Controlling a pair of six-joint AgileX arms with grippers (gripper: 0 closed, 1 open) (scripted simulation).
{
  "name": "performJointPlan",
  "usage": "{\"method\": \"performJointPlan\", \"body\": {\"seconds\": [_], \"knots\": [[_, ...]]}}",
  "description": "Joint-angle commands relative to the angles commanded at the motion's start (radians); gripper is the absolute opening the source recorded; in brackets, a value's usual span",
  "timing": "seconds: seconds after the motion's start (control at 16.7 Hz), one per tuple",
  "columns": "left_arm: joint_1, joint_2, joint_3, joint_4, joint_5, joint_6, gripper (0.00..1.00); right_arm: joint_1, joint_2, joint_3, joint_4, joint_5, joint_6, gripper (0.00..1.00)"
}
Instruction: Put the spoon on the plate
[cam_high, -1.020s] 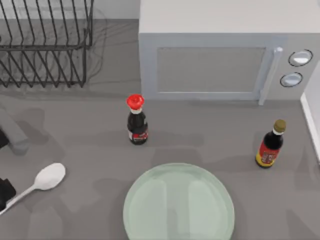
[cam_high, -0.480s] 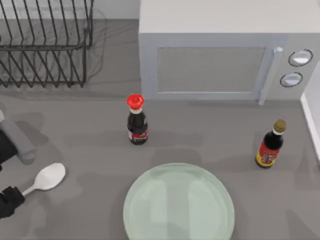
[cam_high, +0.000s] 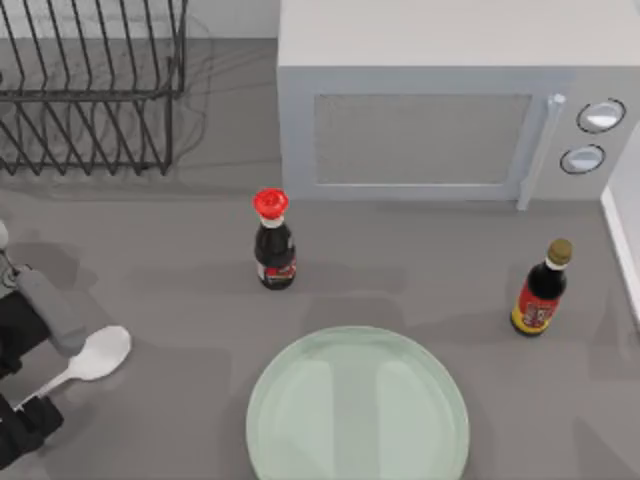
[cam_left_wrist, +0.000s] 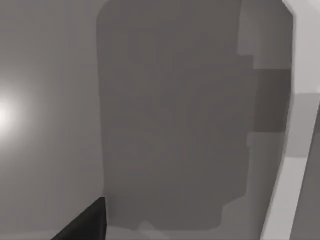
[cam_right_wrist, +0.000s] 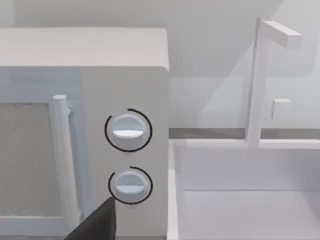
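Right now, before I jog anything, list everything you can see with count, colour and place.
White spoon: one, white, table's left side, handle toward the left gripper.
Pale green glass plate: one, front centre, nothing on it.
Red-capped dark bottle: one, upright, behind the plate.
Gold-capped dark bottle: one, upright, table's right side.
White microwave: one, back centre-right, door shut.
Black wire dish rack: one, back left.
White sink: one, beside the microwave.
Left gripper: one, black, at the spoon's handle end, front left.
Right gripper: one, dark fingertip, facing the microwave's dials.
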Motion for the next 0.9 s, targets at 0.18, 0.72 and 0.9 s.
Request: {"method": "performJointPlan", "body": {"seconds": [0.18,0.72,0.9], "knots": [[0.0,0.0,0.0,0.0,0.0,0.0,1.0,0.0,0.0,0.0,0.0,0.0,0.0,1.0],[0.0,0.0,0.0,0.0,0.0,0.0,0.32,0.0,0.0,0.0,0.0,0.0,0.0,1.0],[0.0,0.0,0.0,0.0,0.0,0.0,0.1,0.0,0.0,0.0,0.0,0.0,0.0,1.0]]}}
